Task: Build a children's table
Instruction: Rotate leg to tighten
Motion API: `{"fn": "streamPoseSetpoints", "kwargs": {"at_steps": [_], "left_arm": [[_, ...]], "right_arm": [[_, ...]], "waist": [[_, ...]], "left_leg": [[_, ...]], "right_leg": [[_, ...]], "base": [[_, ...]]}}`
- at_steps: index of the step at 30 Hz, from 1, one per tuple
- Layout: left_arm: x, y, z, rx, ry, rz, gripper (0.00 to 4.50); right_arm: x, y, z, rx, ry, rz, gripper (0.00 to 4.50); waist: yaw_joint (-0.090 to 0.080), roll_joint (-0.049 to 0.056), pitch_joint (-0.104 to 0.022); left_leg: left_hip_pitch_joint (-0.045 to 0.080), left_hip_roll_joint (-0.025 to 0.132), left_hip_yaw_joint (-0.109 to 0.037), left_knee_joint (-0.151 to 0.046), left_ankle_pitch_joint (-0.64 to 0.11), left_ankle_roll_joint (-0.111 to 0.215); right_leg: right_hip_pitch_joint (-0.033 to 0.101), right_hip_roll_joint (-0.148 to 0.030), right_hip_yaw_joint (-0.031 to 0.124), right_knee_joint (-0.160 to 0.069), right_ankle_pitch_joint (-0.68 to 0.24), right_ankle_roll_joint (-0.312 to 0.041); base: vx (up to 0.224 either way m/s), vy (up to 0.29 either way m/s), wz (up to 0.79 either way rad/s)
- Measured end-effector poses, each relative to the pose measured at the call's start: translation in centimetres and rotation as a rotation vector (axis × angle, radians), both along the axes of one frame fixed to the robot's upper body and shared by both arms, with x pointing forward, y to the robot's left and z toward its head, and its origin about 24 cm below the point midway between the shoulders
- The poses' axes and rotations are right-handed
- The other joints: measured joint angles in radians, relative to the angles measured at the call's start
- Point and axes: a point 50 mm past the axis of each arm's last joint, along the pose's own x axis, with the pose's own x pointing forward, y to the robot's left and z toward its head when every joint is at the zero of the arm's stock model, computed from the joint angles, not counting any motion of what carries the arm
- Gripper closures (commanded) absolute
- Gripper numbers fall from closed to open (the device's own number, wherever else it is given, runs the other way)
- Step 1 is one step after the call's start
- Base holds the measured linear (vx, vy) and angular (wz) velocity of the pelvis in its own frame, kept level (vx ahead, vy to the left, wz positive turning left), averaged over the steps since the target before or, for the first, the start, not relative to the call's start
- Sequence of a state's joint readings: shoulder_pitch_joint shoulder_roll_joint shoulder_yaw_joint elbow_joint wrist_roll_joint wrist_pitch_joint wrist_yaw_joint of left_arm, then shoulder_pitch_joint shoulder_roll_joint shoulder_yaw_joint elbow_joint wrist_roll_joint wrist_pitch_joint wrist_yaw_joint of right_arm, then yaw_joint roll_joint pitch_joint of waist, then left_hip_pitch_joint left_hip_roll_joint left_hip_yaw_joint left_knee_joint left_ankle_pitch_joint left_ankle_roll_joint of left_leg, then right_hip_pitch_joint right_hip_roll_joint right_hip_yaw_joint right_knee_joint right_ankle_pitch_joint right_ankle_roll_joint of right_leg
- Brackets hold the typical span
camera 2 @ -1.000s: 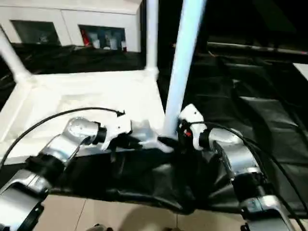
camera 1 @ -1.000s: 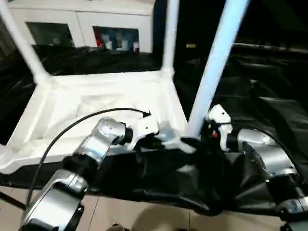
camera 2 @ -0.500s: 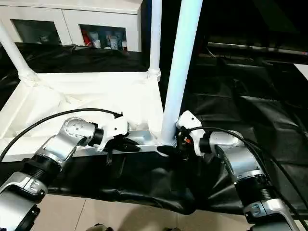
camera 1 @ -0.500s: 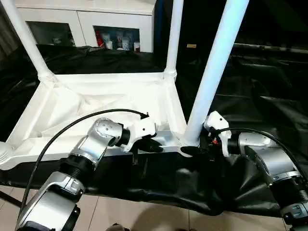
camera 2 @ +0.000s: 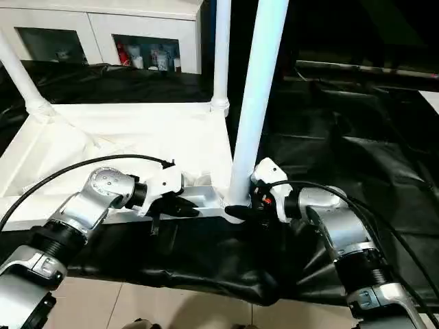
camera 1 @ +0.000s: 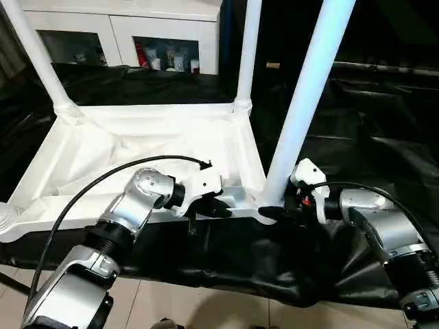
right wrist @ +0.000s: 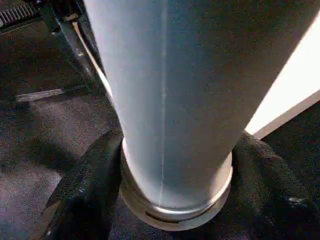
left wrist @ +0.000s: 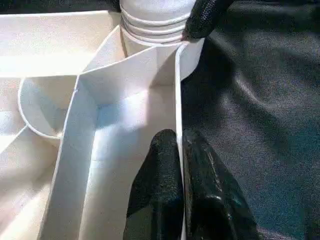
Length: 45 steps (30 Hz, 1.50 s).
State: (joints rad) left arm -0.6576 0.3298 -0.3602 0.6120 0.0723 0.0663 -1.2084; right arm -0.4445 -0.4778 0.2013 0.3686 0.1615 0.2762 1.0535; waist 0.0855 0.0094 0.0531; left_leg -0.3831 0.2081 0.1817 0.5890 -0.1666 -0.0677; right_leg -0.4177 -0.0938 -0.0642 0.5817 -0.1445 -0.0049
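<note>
At the near edge of the upturned white tabletop point(camera 1: 137, 147), the left gripper point(left wrist: 180, 150) pinches the thin rim wall between nearly closed black fingers point(left wrist: 160, 170), steadying the piece on black sheeting point(camera 1: 357, 137). At about three o'clock from it, the right gripper point(right wrist: 172, 165) cups the base of the near-right leg point(camera 1: 305, 96), a finger on either side of the tube just above the corner socket point(left wrist: 150, 30). Three more legs stand in the other corners, so this looks like the last one going in. The next move likely calls for a firm squeeze and a straight push or twist to seat it. Beyond, at twelve o'clock, stands a white cabinet point(camera 1: 116, 27).
</note>
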Motion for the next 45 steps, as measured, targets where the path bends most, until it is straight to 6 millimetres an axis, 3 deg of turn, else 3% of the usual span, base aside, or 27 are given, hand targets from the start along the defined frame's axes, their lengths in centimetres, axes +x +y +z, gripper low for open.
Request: {"fn": "streamPoseSetpoints", "kwargs": {"at_steps": [5, 9, 15, 21, 24, 26, 30, 32, 36, 41, 45], "left_arm": [[0.5, 0.0, -0.2, -0.003, 0.000, 0.071, 4.50], [2.5, -1.7, -0.3, -0.001, -0.035, 0.280, 4.50], [3.2, -5.5, -0.7, -0.027, -0.037, 0.456, 4.50], [3.5, -7.0, -0.7, -0.016, -0.060, 0.505, 4.50], [3.6, -6.7, -0.7, -0.008, -0.072, 0.506, 4.50], [3.7, -6.7, -0.7, 0.002, -0.092, 0.495, 4.50], [3.9, -6.1, -0.6, 0.007, -0.117, 0.488, 4.50], [3.9, -5.7, -0.6, 0.008, -0.114, 0.473, 4.50], [3.9, -4.7, -0.5, 0.008, -0.111, 0.426, 4.50], [2.5, -2.3, -0.4, -0.015, -0.089, 0.206, 4.50], [1.7, -1.6, -0.3, -0.011, -0.065, 0.095, 4.50]], "right_arm": [[0.9, 0.9, -0.7, 0.039, -0.002, -0.107, 1.77], [3.6, 2.7, -1.5, 0.102, -0.034, -0.502, 1.77], [5.2, 3.3, -1.9, 0.111, -0.049, -0.826, 1.78], [6.0, 4.2, -1.8, 0.060, -0.075, -0.896, 1.78], [6.1, 4.2, -1.8, 0.075, -0.077, -0.904, 1.78], [6.1, 4.0, -1.8, 0.091, -0.083, -0.912, 1.08], [6.2, 3.9, -1.4, 0.126, -0.112, -0.881, 0.87], [6.3, 3.3, -1.0, 0.133, -0.124, -0.812, 0.60], [6.1, 2.5, 0.1, 0.121, -0.154, -0.626, 0.60], [3.1, 0.1, -0.1, 0.008, -0.152, -0.287, 0.60], [2.0, -0.6, 0.0, -0.028, -0.129, -0.162, 0.60]], "waist": [[-0.015, -0.005, -0.001], [-0.037, -0.010, 0.000], [-0.033, -0.010, 0.000], [-0.028, -0.008, -0.001], [-0.026, -0.008, -0.001], [-0.026, -0.008, -0.001], [-0.029, -0.006, 0.000], [-0.031, -0.006, 0.000], [-0.033, -0.005, 0.000], [-0.020, 0.000, -0.002], [-0.007, 0.002, 0.000]], "left_leg": [[0.003, 0.000, -0.001, 0.002, 0.000, 0.000], [0.004, -0.001, -0.002, 0.003, 0.001, -0.002], [0.004, -0.002, -0.003, 0.003, 0.001, -0.002], [0.004, -0.002, -0.004, 0.003, 0.001, -0.002], [0.004, -0.002, -0.004, 0.002, 0.001, -0.002], [0.004, -0.002, -0.004, 0.002, 0.001, -0.002], [0.002, -0.002, -0.004, 0.002, 0.001, -0.002], [0.002, -0.001, -0.005, 0.002, 0.001, -0.002], [0.002, -0.001, -0.006, 0.000, 0.001, -0.002], [0.001, -0.001, -0.007, -0.003, 0.001, -0.002], [0.000, 0.000, -0.007, -0.001, 0.001, -0.002]], "right_leg": [[0.001, 0.000, 0.000, 0.005, 0.000, 0.000], [-0.001, 0.000, 0.000, 0.004, -0.002, 0.003], [0.002, 0.000, 0.000, 0.000, -0.002, 0.003], [0.004, 0.000, -0.001, -0.001, -0.001, 0.002], [0.005, 0.000, -0.001, -0.001, 0.000, 0.002], [0.005, 0.000, -0.001, -0.001, 0.000, 0.002], [0.003, 0.000, -0.002, -0.001, 0.000, 0.002], [0.003, 0.000, -0.002, -0.001, 0.001, 0.001], [0.002, 0.001, -0.004, -0.001, 0.006, -0.005], [0.003, 0.001, -0.005, -0.001, 0.005, -0.004], [0.001, 0.001, -0.004, -0.001, 0.005, -0.004]], "base": [[0.000, 0.000, 0.00], [-0.040, -0.002, -0.02], [0.000, 0.000, 0.00], [0.000, 0.000, 0.00], [0.000, 0.000, 0.00], [0.000, 0.000, 0.00], [0.000, 0.000, 0.00], [0.000, 0.000, 0.00], [0.000, 0.000, 0.00], [0.000, 0.000, 0.00], [0.000, 0.000, 0.00]]}}
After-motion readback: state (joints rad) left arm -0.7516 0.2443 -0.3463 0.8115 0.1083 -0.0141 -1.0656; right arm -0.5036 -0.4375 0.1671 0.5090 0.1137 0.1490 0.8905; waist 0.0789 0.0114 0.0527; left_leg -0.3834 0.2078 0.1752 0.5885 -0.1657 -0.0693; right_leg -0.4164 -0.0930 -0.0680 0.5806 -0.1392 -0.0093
